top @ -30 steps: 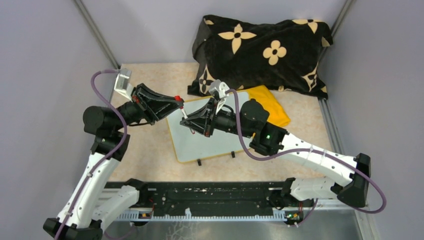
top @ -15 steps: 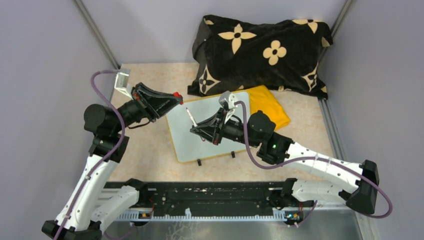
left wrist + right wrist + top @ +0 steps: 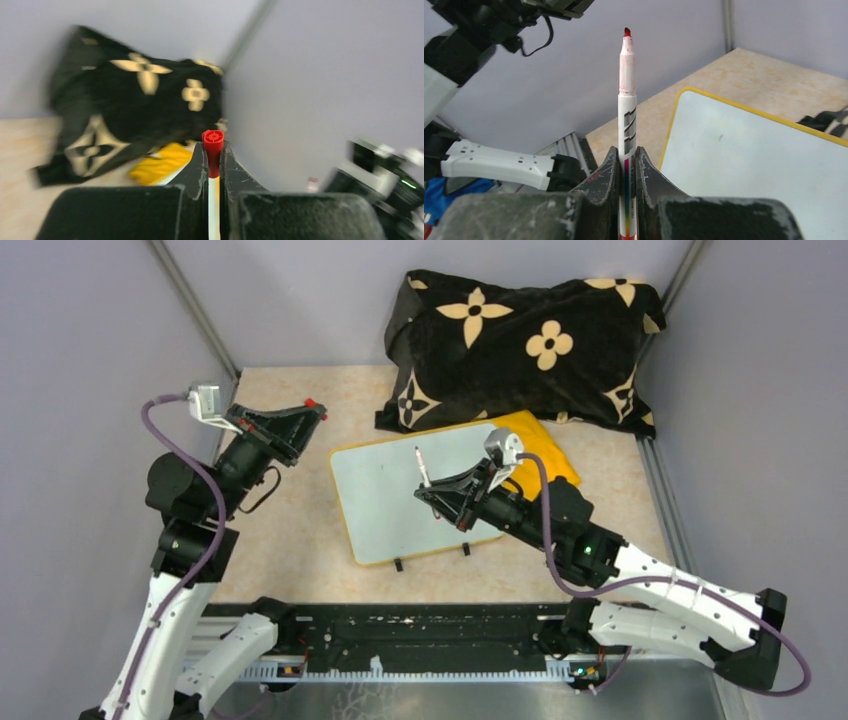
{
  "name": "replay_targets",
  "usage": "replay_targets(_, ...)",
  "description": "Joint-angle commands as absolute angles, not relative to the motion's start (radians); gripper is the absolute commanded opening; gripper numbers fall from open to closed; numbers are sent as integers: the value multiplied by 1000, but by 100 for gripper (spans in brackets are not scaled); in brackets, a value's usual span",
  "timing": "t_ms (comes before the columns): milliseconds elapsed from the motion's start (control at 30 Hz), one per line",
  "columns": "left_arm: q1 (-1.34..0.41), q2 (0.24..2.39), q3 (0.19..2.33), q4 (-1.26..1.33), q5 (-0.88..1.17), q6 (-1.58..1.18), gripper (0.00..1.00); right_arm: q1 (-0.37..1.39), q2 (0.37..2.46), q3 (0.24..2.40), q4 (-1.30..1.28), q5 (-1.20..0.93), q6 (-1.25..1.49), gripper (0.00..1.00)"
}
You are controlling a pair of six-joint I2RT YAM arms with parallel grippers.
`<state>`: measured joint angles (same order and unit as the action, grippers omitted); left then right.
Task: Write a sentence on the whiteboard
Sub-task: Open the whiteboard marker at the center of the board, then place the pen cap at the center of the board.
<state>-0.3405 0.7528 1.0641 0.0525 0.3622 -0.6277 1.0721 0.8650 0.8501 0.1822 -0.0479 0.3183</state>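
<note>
Two sets of jaws, each closed on something. Beyond both, a black flower-patterned pillow [image 3: 520,340]. Flat beneath the right gripper [image 3: 424,496] — the whiteboard [image 3: 385,502], a folded yellow cloth [image 3: 540,440] past its far corner. Right jaws clamped on an uncapped red marker [image 3: 627,125], tip upward. Left gripper [image 3: 314,409], well left of the board — pinched tight on the red marker cap [image 3: 213,145].
</note>
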Motion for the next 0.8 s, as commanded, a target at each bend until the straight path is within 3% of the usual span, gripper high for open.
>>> replay_targets(0,-337,702,1100,-363,-232,-405,0,1068,767,824,137,113,258,0)
replay_targets(167,-342,730,982,-483,-534,-322,0,1068,692,763,95,189,237,0)
replay_targets(467,-317,976,873,-503,-526,-377,0,1068,633,685,98,188,243,0)
replay_targets(767,-202,1318,888,-474,-376,-506,0,1067,553,642,88,178,221,0)
